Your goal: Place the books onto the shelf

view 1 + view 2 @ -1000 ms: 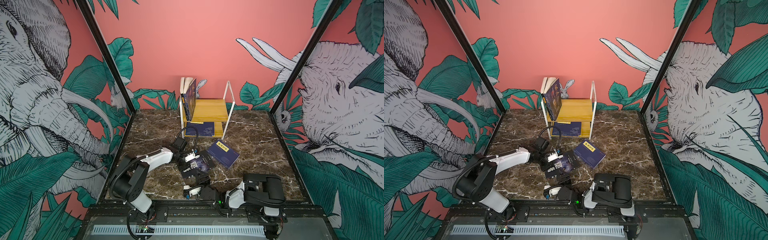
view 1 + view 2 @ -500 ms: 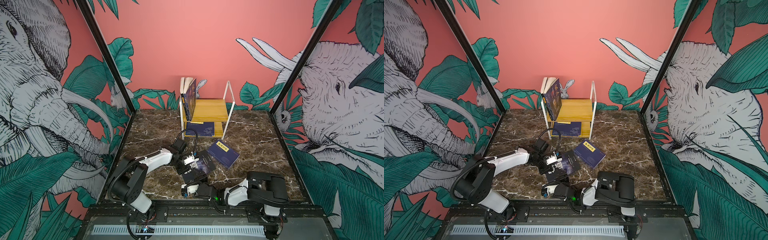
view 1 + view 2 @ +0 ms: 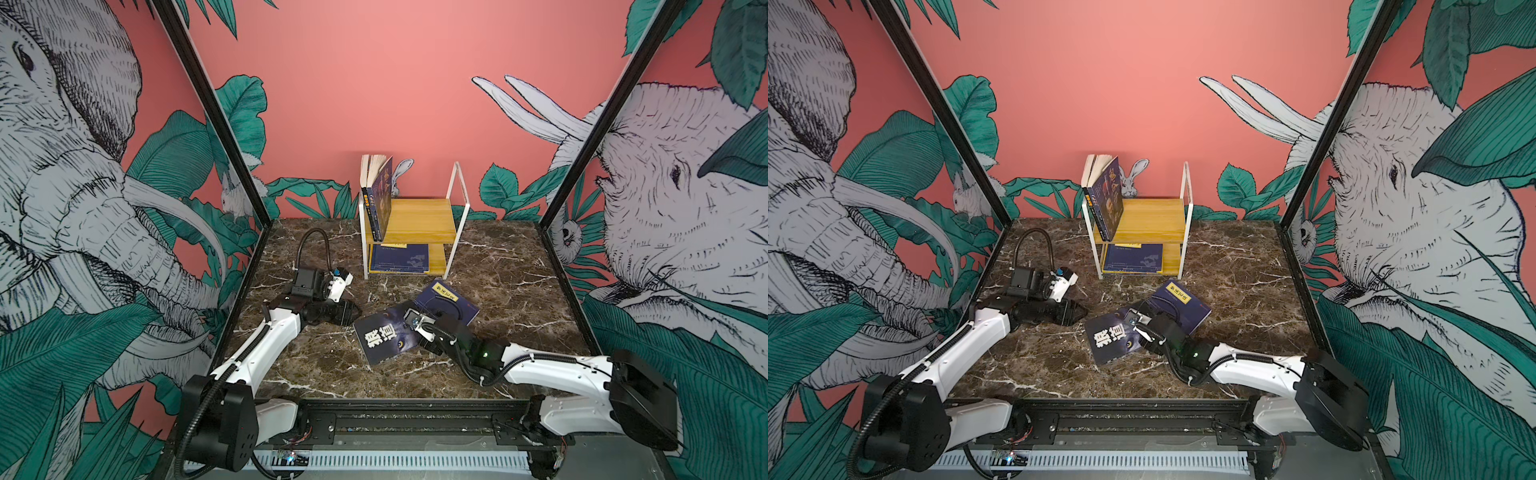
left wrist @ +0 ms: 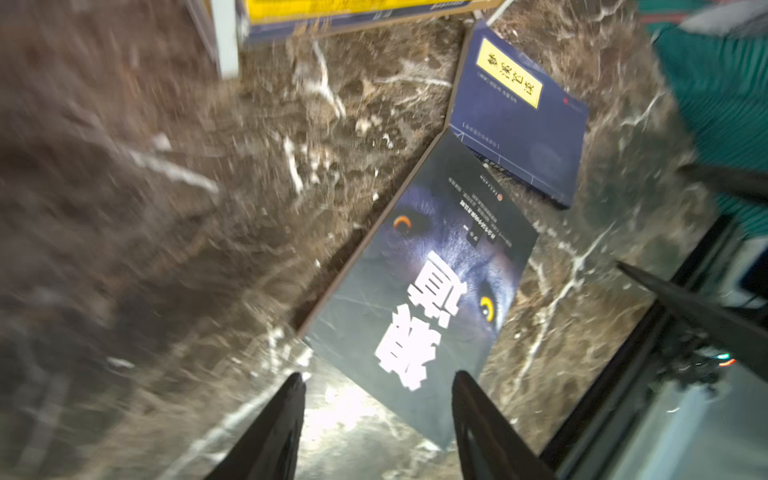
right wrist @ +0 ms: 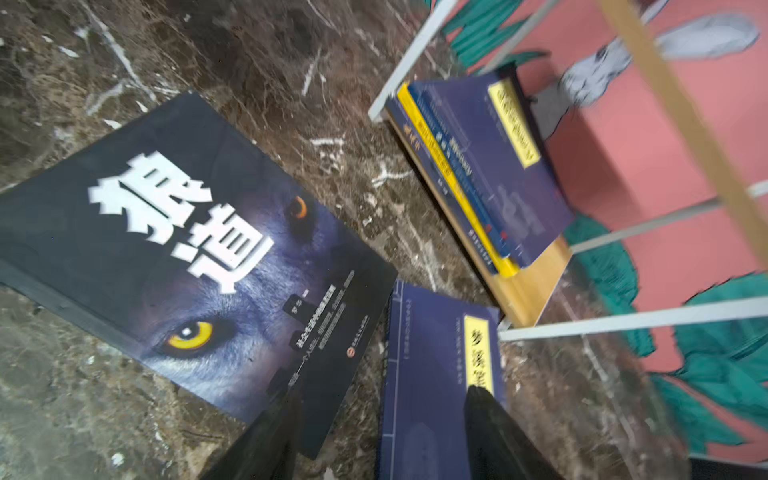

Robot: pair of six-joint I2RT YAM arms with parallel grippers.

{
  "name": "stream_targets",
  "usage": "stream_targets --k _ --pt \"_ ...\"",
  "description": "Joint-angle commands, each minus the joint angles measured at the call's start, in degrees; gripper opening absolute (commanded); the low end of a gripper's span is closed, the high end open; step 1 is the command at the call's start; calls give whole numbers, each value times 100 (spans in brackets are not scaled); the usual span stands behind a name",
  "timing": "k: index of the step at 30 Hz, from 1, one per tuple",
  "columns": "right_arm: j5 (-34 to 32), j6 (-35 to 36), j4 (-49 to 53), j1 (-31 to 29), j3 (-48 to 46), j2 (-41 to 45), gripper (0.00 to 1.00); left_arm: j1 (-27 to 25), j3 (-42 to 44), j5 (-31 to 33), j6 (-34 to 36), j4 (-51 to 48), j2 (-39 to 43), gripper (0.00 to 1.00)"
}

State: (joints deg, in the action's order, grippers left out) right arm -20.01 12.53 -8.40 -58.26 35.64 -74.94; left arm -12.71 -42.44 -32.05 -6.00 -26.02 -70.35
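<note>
A dark book point(image 3: 380, 338) with big white characters lies flat on the marble, also seen in the wrist views point(image 4: 424, 291) point(image 5: 187, 249). Its far corner overlaps a navy book point(image 3: 451, 301) point(image 5: 432, 374) with a yellow label. Behind them stands the shelf point(image 3: 419, 220) point(image 3: 1144, 218). Two books stand upright on its top board and a stack of books point(image 3: 399, 257) point(image 5: 490, 166) lies on the lower board. My left gripper point(image 3: 351, 311) point(image 4: 379, 377) is open and empty, just left of the dark book. My right gripper point(image 3: 415, 316) point(image 5: 380, 405) hangs open over both books where they meet.
Black frame posts point(image 3: 208, 112) and printed jungle walls close in the sides, with a pink wall behind the shelf. A black rail point(image 3: 415, 409) runs along the table's front edge. Bare marble point(image 3: 511, 270) lies to the right of the shelf.
My left gripper opened and drew back to the left off the dark book, which now lies flat. My right arm swung out from the front edge and now reaches over the books.
</note>
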Motion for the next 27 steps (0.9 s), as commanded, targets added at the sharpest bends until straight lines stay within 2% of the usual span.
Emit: stream_targets --k 1,5,10,15,20,23,27 --pt "533 -1263 255 331 194 -332 62 75 441 -768 -1612 894 -406 59" --pt "760 -2176 266 763 345 -776 57 75 471 -624 -1865 1249 -662 59" --pt "947 -2704 258 955 391 -1224 55 76 669 -432 -2141 1397 -867 64" --pt "1058 -2690 364 992 418 -1529 53 89 583 156 -1917 925 -899 66" --pt "1119 -2695 410 996 403 -1612 52 122 596 318 -1896 821 -725 66" --pt "1114 -2669 391 992 365 -1636 51 126 805 339 -2004 1200 -946 64" --pt "1153 -2712 380 991 273 -1628 51 121 700 -187 -2308 1722 -1326 56"
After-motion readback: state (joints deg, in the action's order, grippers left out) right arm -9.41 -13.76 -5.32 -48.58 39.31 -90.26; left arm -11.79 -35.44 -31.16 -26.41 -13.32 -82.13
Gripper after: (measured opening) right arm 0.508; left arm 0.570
